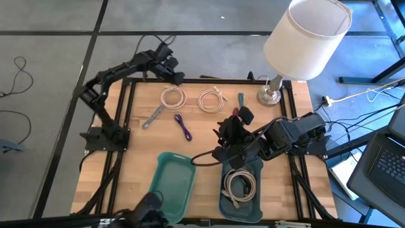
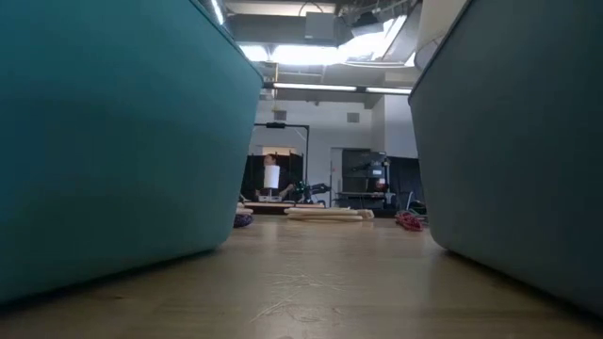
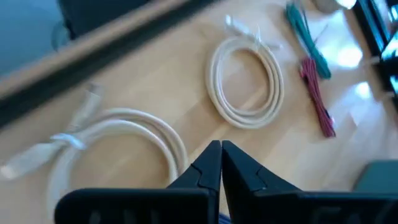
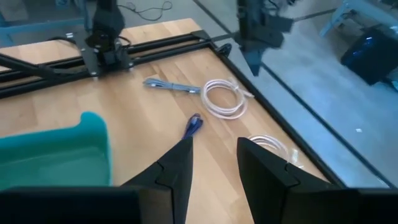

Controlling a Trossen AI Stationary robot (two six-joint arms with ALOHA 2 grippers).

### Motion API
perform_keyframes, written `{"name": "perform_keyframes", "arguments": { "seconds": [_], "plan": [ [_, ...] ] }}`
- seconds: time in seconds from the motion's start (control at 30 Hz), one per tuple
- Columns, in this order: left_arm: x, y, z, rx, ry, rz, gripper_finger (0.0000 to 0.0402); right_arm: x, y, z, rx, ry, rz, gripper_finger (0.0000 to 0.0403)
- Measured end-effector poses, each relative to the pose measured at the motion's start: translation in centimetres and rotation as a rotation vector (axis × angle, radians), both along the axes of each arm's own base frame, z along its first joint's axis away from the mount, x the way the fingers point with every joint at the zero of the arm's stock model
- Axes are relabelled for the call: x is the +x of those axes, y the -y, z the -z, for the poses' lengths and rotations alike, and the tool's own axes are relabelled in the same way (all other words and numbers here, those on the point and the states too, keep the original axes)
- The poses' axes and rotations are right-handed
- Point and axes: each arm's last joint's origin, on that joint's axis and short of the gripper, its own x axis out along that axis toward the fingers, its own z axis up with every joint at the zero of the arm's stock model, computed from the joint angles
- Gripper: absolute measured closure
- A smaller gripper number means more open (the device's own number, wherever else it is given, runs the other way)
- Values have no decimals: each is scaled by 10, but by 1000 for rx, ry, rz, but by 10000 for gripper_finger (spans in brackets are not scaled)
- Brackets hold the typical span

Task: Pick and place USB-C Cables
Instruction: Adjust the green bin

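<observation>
Two cream-white cable coils lie flat on the far part of the table: one and one. A third coil lies in the right teal tray. Short leads lie loose on the wood: grey, purple, teal and magenta. My left gripper is shut and hovers near the far edge, by the left coil. My right gripper is open above mid-table, just beyond the right tray.
A second teal tray sits at the near edge, left of the first. A lamp with a white shade stands on the table's far right corner. Black frame rails run along the table's sides. Bare wood shows between the trays and the leads.
</observation>
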Motion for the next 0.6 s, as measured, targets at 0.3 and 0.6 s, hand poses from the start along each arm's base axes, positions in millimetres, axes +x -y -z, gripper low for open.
{"name": "perform_keyframes", "arguments": {
  "seconds": [0.3,0.6],
  "plan": [
    [39,3,-6,27,-243,64,280,0,-3,2,74,-34,-54,275],
    [50,-10,-18,-73,-391,-134,191,0,-2,2,55,-46,-68,275]
  ]
}}
